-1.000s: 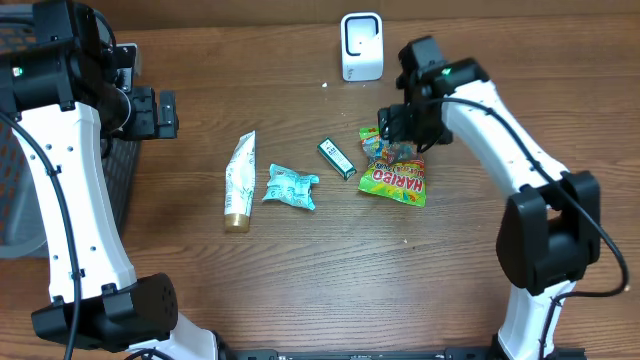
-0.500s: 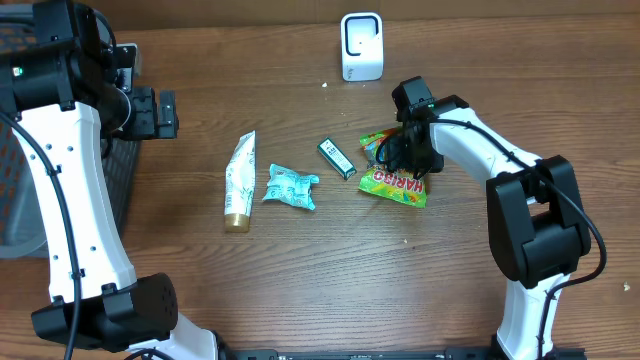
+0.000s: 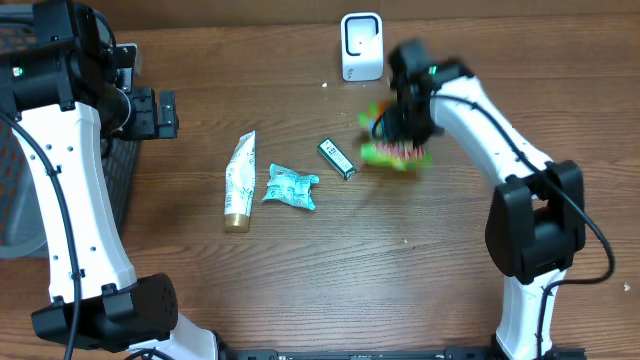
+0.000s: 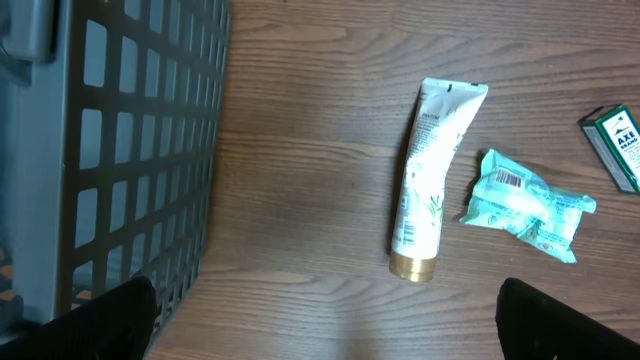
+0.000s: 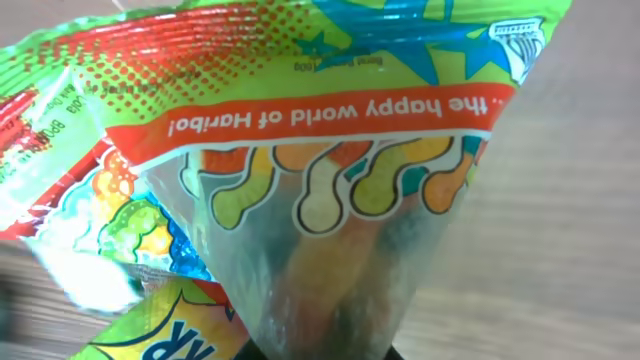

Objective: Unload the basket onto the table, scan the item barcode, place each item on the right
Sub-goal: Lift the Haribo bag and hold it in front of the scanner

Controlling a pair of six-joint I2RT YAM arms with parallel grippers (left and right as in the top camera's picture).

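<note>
Even, soft light; motion blur on the candy bag (image 3: 390,155)

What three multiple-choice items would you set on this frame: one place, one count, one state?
1. What lies between the tube and the green box?
A. a mug
B. the teal packet
C. a spoon

2. How many packaged items lie loose on the table, in no gripper?
A. one
B. three
C. five

3. The right gripper is:
A. open over the tube
B. shut on the green box
C. shut on the Haribo bag

Answers:
1 B: the overhead view shows the teal packet lying between them.
2 B: tube, teal packet and green box.
3 C: the bag hangs at the gripper, and its print fills the right wrist view.
</note>
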